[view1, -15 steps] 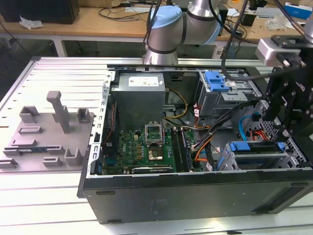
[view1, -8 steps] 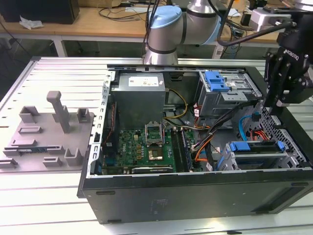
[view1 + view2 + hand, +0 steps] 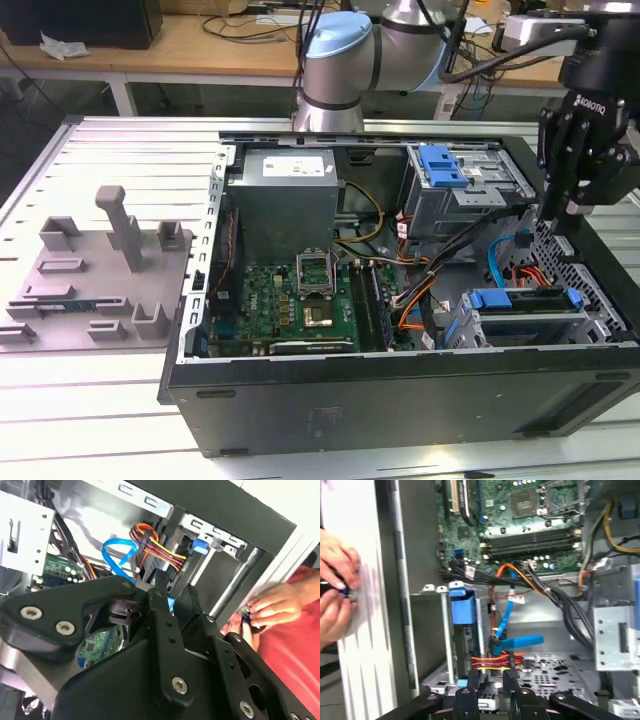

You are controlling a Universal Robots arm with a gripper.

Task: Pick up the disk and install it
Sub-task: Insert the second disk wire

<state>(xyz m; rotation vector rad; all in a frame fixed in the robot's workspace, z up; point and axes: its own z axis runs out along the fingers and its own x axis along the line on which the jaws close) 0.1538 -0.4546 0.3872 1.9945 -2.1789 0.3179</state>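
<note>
Just below the fingers [image 3: 472,681], in the first wrist view, the disk [image 3: 466,640] stands edge-on in its bay at the corner of the open computer case [image 3: 395,580], its bright blue carrier frame showing at the far end from the fingers. The two fingers are set a little apart with a narrow gap between them. They grip nothing, and red, orange and yellow wires [image 3: 492,661] show through the gap. In the exterior view the fingers [image 3: 553,212] hang over the case wall on the exterior view's right, above and beyond the disk [image 3: 522,298], which lies in the lower bay and is not touching them.

In the second wrist view the black finger linkage covers most of the disk, leaving a small patch of blue between the fingers [image 3: 161,591]. I cannot tell how far the disk is seated in the bay, nor whether a cable is plugged into it. Its label is not visible.

Counted: one disk, one motherboard [image 3: 300,295], one power supply [image 3: 285,190], one blue flat cable [image 3: 506,617] looping beside the fingers, and one blue latch piece [image 3: 443,165] on the grey drive cage. Two hands of a person [image 3: 335,590] work at something small on the tabletop [image 3: 360,655] outside the case, well apart from the fingers. One grey fixture plate [image 3: 95,275] lies beyond the case on the exterior view's left.
</note>
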